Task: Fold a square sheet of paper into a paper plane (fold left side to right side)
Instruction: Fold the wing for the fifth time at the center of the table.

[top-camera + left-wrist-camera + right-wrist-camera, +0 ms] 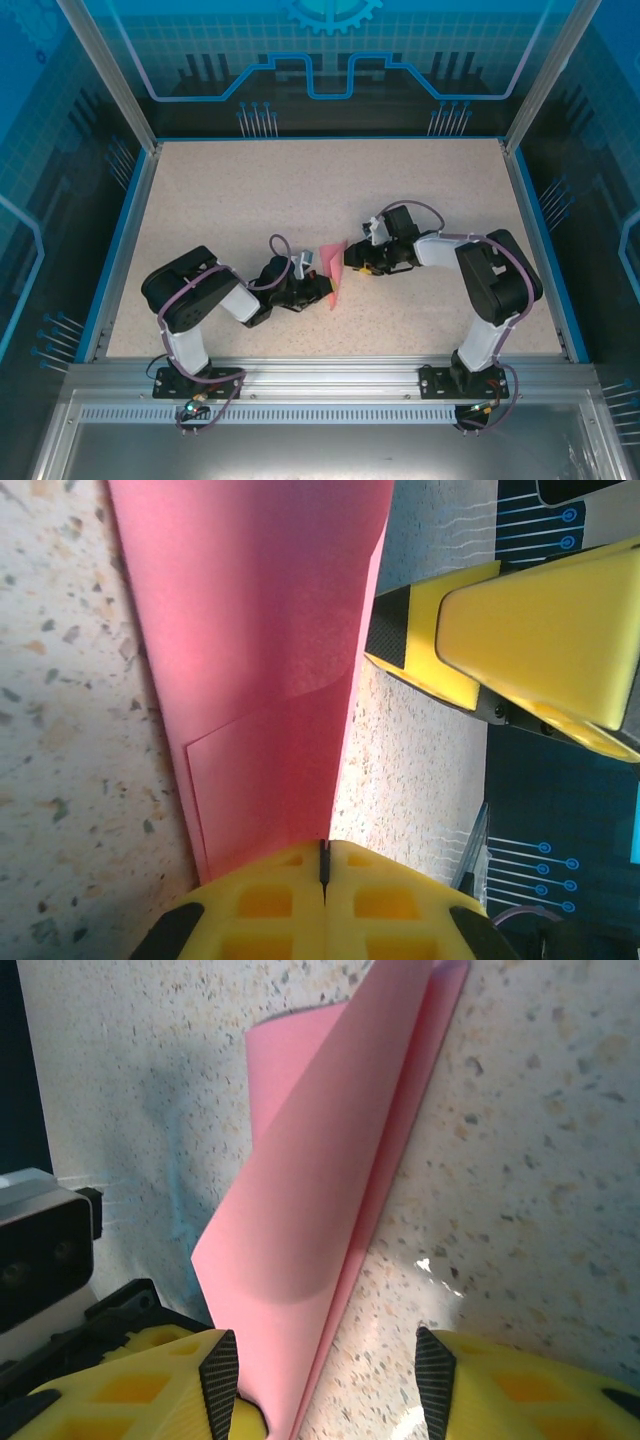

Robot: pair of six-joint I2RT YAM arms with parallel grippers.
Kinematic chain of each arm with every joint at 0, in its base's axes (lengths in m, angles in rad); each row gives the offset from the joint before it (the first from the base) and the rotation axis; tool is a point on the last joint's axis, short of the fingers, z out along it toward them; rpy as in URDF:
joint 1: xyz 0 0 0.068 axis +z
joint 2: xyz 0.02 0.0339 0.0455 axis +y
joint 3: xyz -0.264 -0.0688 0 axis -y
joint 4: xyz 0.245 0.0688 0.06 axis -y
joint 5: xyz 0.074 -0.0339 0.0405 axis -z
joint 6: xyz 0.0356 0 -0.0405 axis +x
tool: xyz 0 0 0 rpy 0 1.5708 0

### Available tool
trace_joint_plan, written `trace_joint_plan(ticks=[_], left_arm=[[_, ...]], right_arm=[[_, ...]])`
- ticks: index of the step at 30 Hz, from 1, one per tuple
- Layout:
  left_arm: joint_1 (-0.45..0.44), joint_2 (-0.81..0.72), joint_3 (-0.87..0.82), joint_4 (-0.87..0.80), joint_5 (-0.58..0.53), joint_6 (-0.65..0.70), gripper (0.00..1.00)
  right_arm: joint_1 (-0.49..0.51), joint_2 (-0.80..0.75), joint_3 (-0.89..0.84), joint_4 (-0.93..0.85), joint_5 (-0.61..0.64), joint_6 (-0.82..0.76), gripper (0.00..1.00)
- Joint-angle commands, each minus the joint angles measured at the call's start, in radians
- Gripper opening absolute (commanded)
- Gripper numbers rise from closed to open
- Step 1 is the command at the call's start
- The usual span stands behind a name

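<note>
Limp paper [260, 660], clamped in the left pincer [322, 858], is best nipped at its flap by the parted right pincer [327, 1360].

No legible text, label, brand, number or sign on any surface
</note>
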Motion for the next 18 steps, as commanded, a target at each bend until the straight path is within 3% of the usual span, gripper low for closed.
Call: trace_joint_plan(ticks=[1,18], left_arm=[[0.011,0.01,-0.018,0.052,-0.024,-0.02,0.0],[0.018,0.017,-0.029,0.054,-0.034,-0.029,0.0]], right_arm=[[0.021,0.028,0.024,0.031,-0.002,0.024,0.52],[0.067,0.112,0.14,-0.107,0.062,0.04,0.44]])
